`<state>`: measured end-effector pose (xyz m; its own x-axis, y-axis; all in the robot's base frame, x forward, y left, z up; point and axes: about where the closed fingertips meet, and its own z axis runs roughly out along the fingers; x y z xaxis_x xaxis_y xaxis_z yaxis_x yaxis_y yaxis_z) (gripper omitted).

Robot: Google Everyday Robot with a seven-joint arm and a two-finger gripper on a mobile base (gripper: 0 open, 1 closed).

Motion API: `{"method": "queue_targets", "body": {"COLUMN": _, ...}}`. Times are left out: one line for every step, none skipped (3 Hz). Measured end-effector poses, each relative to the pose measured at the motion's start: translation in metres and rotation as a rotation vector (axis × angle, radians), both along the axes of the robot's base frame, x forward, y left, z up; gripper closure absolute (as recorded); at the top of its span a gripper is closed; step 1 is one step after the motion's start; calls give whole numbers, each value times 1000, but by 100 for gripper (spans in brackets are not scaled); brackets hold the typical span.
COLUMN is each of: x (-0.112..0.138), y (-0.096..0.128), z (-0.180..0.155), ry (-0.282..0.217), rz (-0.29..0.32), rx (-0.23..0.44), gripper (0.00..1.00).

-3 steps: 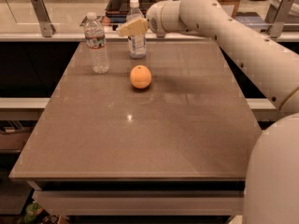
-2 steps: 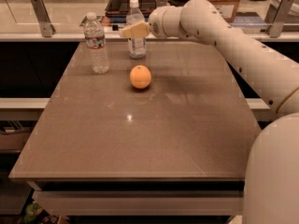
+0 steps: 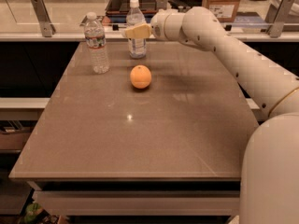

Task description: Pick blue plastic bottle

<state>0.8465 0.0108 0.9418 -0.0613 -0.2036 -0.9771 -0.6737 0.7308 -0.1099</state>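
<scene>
The clear ribbed bottle (image 3: 96, 43) stands upright on the counter (image 3: 140, 143), well to the left of the jaws and apart from them. It is in the same spot as a second ago.

The blue plastic bottle (image 3: 136, 48) stands upright near the counter's far edge, directly at the jaws. The gripper (image 3: 136, 31) lies across the upper part of its label, hiding a band of the body, while the white cap and neck show above the jaws and the lower label shows below them. A second ago the jaws crossed the bottle slightly higher, nearer its shoulder, and reached a little further left. They have since sunk a touch and shifted slightly right. The bottle has not moved or tilted and its base is on the counter. The jaws are not gripping the bottle, but I cannot tell whether they are open or closed, as they show only as one pale block in front of it.

The orange (image 3: 140, 76) sits below the jaws and nearer the camera, clear of them and of both bottles, unmoved.

To the right of the jaws the white arm (image 3: 224, 48) runs back towards the lower right corner. Its rounded wrist section sits lower than it did a second ago.
</scene>
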Motion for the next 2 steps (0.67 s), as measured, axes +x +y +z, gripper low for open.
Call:
{"method": "queue_targets", "body": {"x": 9, "y": 5, "z": 1, "ry": -12, "rz": 17, "rx": 10, "gripper": 0}}
{"method": "queue_targets", "body": {"x": 16, "y": 13, "z": 3, "ry": -19, "rz": 37, "rx": 18, "gripper": 0}}
